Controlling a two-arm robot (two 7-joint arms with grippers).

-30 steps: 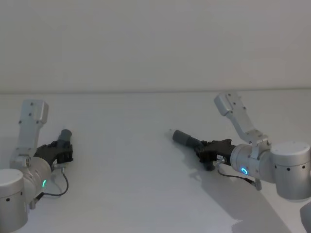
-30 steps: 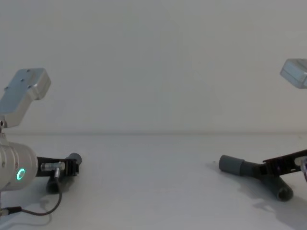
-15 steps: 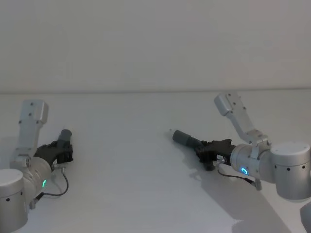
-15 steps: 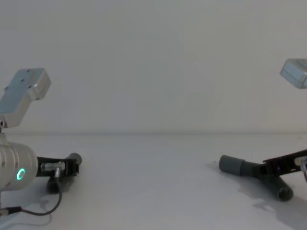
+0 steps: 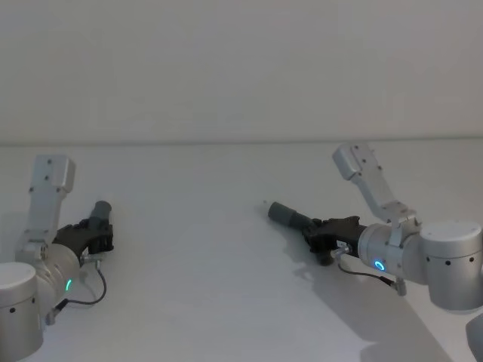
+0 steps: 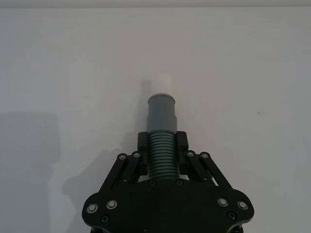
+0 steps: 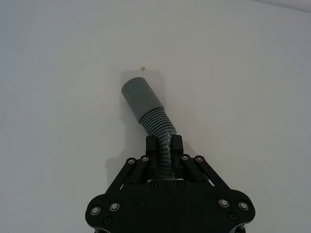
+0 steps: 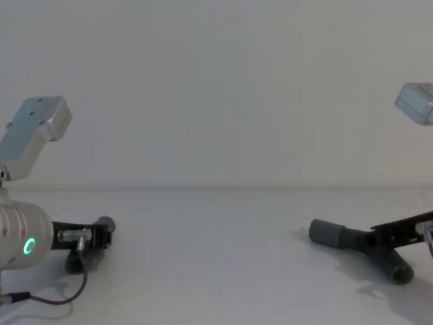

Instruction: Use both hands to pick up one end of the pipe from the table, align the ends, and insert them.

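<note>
Two dark grey ribbed pipe pieces lie far apart, low over the white table (image 5: 196, 256). My left gripper (image 6: 163, 145) is shut on the ribbed body of the left pipe piece (image 6: 162, 155), and its smooth grey end (image 6: 161, 110) sticks out ahead of the fingers. In the head view this gripper (image 5: 90, 235) sits at the far left. My right gripper (image 7: 165, 144) is shut on the bent right pipe piece (image 7: 158, 127), whose end (image 7: 141, 98) points toward the table's middle. The chest view shows that end (image 8: 327, 233) and the piece's other tip (image 8: 400, 273) low by the table.
A pale grey wall (image 5: 241, 68) rises behind the table's far edge. A thin black cable (image 8: 74, 291) loops from the left wrist onto the table. A broad bare stretch of table separates the two grippers.
</note>
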